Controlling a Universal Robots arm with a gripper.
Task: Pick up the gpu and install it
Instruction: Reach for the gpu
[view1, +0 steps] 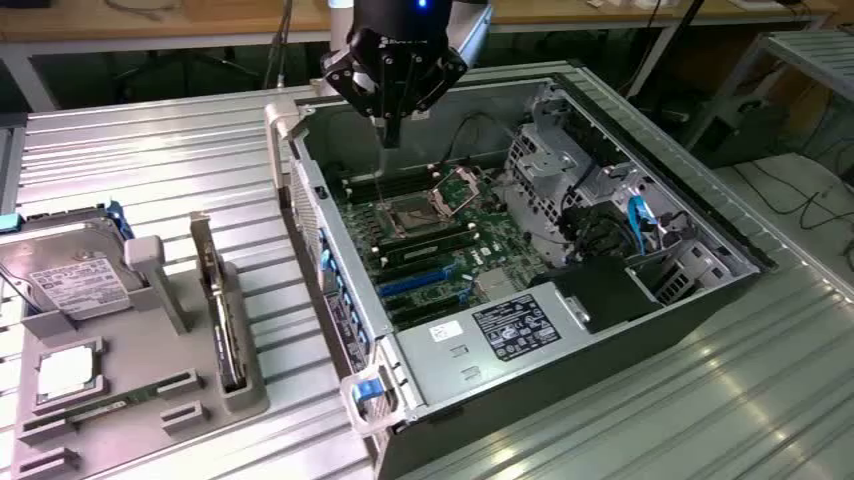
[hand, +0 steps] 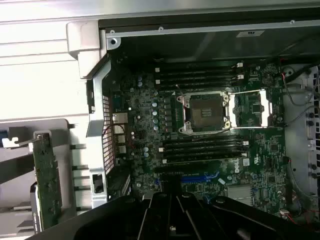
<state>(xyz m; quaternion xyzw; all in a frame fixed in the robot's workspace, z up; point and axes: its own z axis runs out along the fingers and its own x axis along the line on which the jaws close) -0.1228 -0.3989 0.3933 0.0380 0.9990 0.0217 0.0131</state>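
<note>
Our gripper (view1: 390, 132) hangs over the case (view1: 287, 125), fingers shut on nothing. The gpu (view1: 220, 305) stands on edge in the rack (view1: 247, 400), well apart. To grasp it well, we'd come down square to its top edge.

The gpu (view1: 218, 300) stands edge-on, its faces hidden; hard drive (view1: 74, 285) cropped.

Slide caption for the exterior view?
Shut gripper hovers over the open computer case; the gpu stands on edge in the grey holder beside it.

Lab: wooden benches (view1: 227, 15), opened computer case (view1: 694, 300)
</note>
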